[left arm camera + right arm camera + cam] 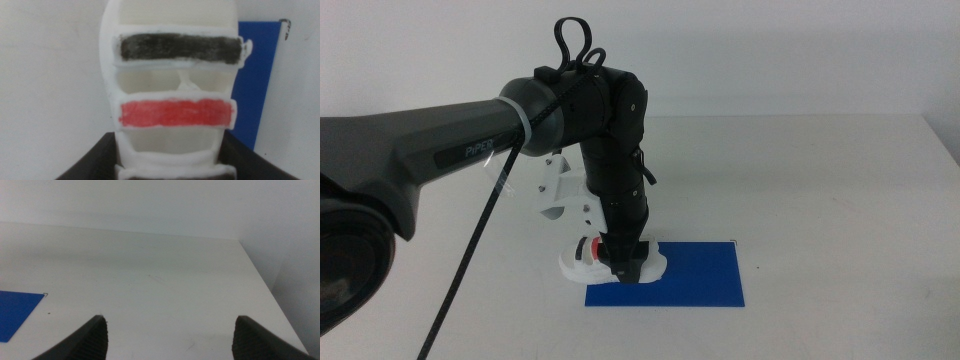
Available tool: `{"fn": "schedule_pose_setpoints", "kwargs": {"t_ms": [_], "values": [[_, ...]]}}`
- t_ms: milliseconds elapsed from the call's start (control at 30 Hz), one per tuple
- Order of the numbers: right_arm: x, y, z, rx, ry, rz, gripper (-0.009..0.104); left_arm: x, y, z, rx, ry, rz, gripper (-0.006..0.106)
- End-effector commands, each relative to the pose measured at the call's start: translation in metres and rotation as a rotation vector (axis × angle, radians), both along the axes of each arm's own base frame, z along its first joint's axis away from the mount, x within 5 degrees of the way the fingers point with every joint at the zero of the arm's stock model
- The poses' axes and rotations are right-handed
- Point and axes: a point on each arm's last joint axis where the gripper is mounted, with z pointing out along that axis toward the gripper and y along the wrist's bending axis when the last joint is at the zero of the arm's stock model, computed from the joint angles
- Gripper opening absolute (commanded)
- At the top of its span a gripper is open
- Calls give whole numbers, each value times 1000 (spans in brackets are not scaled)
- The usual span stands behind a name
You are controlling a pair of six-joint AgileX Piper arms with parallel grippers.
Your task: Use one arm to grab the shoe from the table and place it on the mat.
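The left gripper (623,268) clasps the strapped sandal (588,260) across its sides at the blue mat (700,275). It looks light, rigid, slick plastic; sides suit best. The right gripper (170,335) waits, jaws wide.

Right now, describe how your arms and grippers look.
The left arm is glossy dark grey-black with thick rounded segments, pale lettering on its side, a black cable and a black left gripper. The right gripper shows only two dark, rough-textured jaws.
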Motion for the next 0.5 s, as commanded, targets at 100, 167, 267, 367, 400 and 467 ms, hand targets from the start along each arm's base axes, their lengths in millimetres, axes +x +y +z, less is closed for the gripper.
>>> {"fn": "schedule_pose_setpoints", "kwargs": {"t_ms": [100,167,267,367,400,467], "values": [[-1,0,7,-18,-97,-5,64,1,-8,34,-129,-109,42,10],[-1,0,7,-18,-97,-5,64,2,-10,34,-149,-112,49,10],[-1,0,7,-18,-97,-5,64,3,-12,29,-143,-102,48,10],[-1,0,7,-18,-97,-5,64,-1,-22,17,-128,-78,25,10],[-1,0,7,-18,-97,-5,64,-2,-27,14,-120,-76,10,10],[-1,0,7,-18,-97,-5,64,-4,-35,12,-113,-87,-15,10]]}}
